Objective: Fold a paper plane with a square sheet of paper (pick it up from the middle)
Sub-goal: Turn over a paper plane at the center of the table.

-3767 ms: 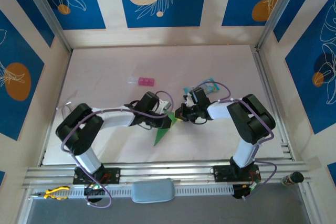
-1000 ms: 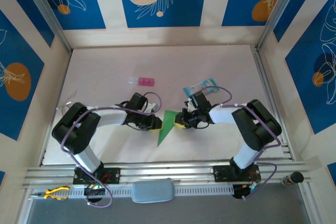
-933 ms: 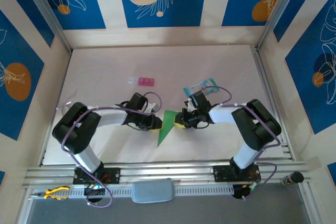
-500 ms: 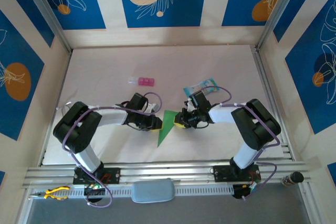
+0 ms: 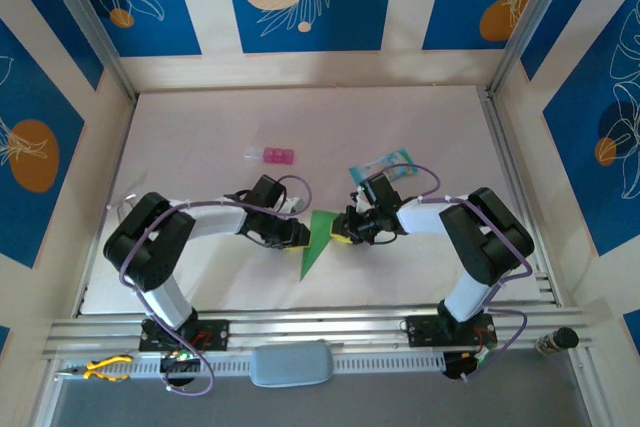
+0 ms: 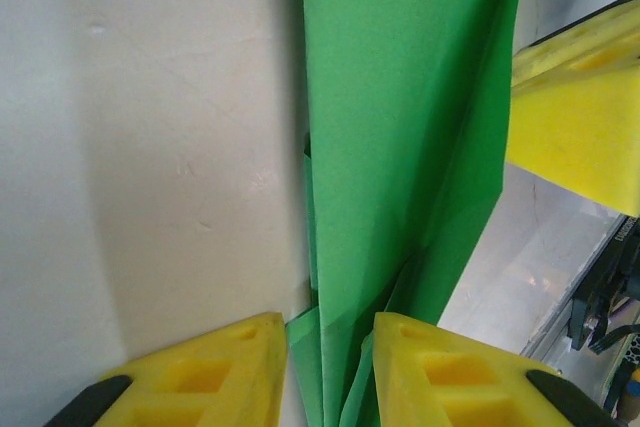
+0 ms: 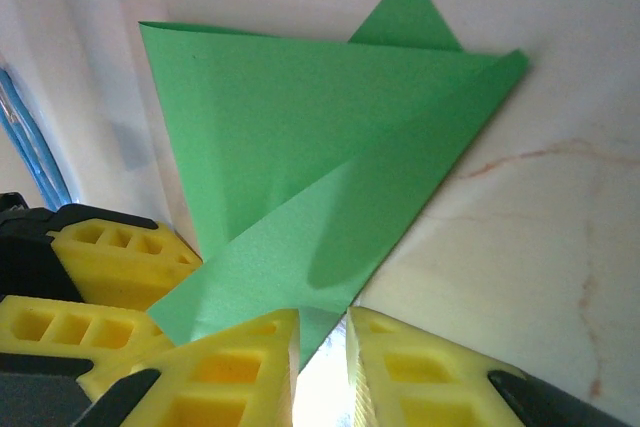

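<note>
A few seconds ago my left gripper (image 5: 300, 236) sat right over the green paper (image 5: 318, 239). It has since backed off to the paper's left edge, so I can see the whole folded shape. In the last second almost nothing has shifted except a small creep of that gripper back towards the paper.

The paper lies on the table (image 5: 200, 117) between the two grippers, near the middle. It is already folded into a narrow wedge whose point aims at the near edge, slightly left.

From the left wrist, the left gripper (image 6: 330, 347) has its jaws close together with the stacked green layers (image 6: 400, 97) running up between them. I cannot tell whether they actually pinch. From the right wrist, the right gripper (image 7: 322, 337) is narrower still, with a corner of a flap (image 7: 300, 127) reaching into the gap. Again, I cannot say it is clamped.

I read this as a pause with both grippers set on opposite edges, ready for the next crease. The dart shape is partly made, not finished.

The pink block (image 5: 270, 155) and the blue packet (image 5: 385, 163) sit further back, apart from the work.
</note>
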Controlling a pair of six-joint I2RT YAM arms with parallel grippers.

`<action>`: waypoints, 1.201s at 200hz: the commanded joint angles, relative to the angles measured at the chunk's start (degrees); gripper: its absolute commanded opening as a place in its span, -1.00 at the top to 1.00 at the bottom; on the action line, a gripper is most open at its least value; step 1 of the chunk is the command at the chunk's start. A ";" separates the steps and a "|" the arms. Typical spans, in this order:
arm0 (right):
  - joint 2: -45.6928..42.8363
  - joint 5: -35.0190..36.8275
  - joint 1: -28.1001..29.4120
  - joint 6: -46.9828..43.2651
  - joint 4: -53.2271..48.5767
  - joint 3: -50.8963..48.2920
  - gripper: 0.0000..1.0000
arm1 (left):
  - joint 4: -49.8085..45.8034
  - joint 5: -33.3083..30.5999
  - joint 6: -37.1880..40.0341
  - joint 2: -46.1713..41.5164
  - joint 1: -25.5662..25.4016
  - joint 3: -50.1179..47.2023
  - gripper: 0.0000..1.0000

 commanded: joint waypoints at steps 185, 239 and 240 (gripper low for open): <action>2.58 -0.58 1.43 0.41 1.59 0.38 0.61 | 8.39 6.82 -4.93 1.92 -1.58 -1.12 0.72; -1.12 0.81 1.30 0.57 -0.39 0.39 0.56 | 6.91 2.67 -4.66 -1.29 -1.61 -1.12 0.92; -1.25 0.82 1.27 0.59 -0.45 0.44 0.56 | 6.68 2.42 -4.63 -1.43 -1.60 -1.07 0.92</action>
